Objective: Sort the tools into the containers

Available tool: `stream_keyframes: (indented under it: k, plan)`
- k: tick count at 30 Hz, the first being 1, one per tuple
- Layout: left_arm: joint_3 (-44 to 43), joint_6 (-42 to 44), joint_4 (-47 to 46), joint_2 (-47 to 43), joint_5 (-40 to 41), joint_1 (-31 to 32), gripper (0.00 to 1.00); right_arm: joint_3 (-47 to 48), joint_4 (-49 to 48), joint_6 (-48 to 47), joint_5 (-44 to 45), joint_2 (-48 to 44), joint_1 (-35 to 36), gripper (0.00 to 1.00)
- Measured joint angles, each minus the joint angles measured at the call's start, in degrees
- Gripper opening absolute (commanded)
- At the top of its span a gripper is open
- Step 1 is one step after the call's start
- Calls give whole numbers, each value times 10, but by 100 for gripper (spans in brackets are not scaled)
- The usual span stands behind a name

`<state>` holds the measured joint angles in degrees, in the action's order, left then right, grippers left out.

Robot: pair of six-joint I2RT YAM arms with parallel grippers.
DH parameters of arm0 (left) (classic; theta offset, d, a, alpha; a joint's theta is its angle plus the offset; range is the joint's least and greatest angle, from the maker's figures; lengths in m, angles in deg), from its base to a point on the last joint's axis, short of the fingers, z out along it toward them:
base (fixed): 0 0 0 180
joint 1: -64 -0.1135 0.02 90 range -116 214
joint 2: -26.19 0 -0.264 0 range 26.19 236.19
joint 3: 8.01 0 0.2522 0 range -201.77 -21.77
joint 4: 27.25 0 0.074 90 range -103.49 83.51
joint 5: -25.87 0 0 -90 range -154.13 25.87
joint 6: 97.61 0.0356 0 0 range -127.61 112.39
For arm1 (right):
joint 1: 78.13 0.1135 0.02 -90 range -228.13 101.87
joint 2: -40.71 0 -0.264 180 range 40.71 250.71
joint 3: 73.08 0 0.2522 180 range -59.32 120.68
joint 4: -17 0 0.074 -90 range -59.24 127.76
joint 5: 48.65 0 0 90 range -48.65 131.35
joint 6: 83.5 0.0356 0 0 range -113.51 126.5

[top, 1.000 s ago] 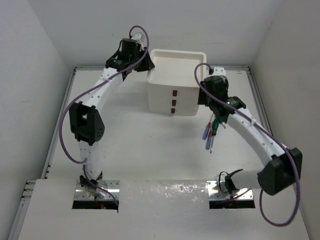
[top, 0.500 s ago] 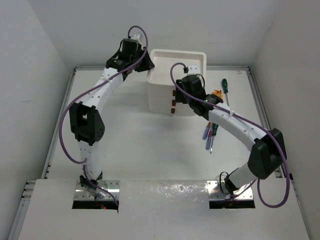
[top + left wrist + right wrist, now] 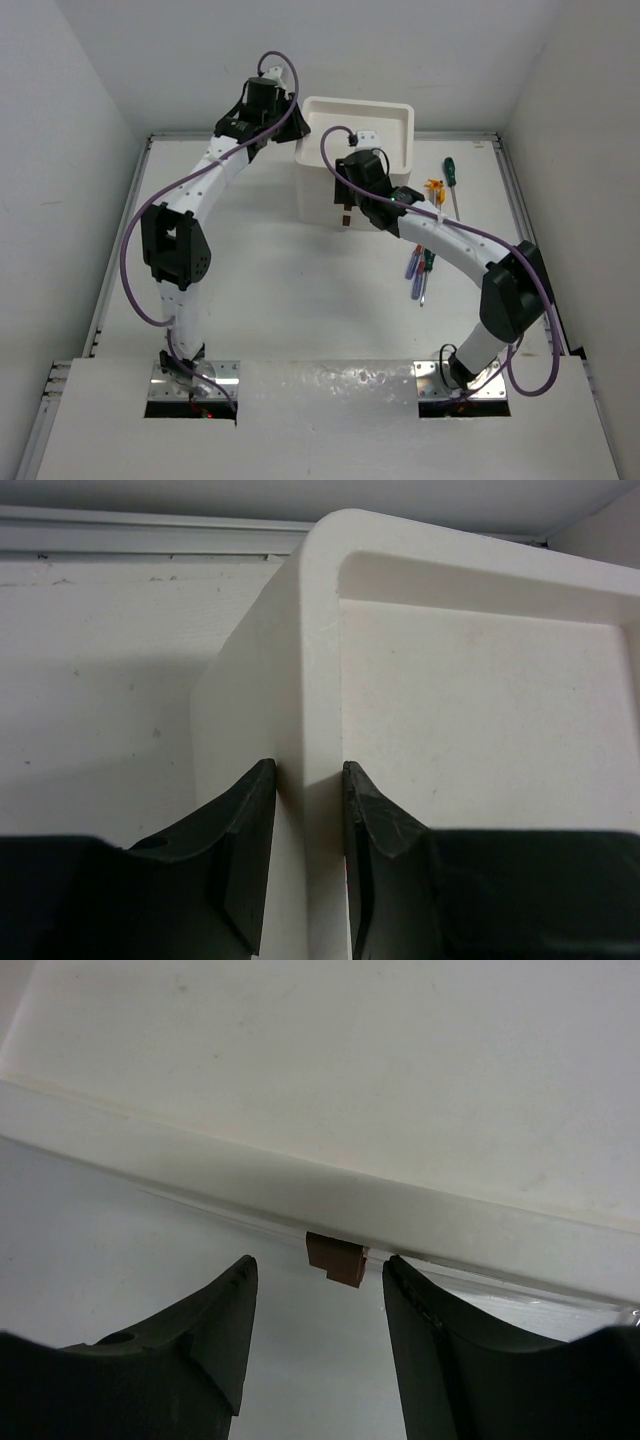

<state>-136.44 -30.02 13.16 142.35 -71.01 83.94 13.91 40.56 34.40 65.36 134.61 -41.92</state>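
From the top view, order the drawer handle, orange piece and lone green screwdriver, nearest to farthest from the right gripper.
From the right gripper:
1. Handle, between its jaws, on the unit's front.
2. Orange piece, right of the unit.
3. Green screwdriver, farther right again.

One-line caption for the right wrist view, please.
Right gripper, open, lined up on a red-brown drawer handle of the white drawer unit, not yet closed on it.

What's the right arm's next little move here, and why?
Probably ease the right tool forward and close it on the brown handle. The tool is open, the handle sits centred just beyond its fingertips, and the left tool pinches the unit at its rim, seemingly steadying it for the pull.
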Motion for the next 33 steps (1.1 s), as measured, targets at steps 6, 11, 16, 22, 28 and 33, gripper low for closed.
stream_keyframes:
  k: [6, 11, 16, 22, 28, 33]
  plan:
    - [0, 4, -6, 1, 3, 2, 0, 0, -2, 19, 29, 17, 2, 41]
    - [0, 5, -10, 2, 5, 2, 0, 0, -7, 32, 57, 19, 4, 35]
    - [0, 5, -14, 4, 5, 3, 0, 0, -10, 42, 81, 26, 5, 28]
    - [1, 5, -17, 4, 5, 3, 0, 3, -14, 59, 101, 37, 8, 27]
    - [7, 2, -27, 4, 4, 3, 0, 3, -26, 60, 114, 37, 8, 20]
    - [8, 0, -33, 4, 5, 3, 0, 3, -39, 36, 119, 40, 9, 0]
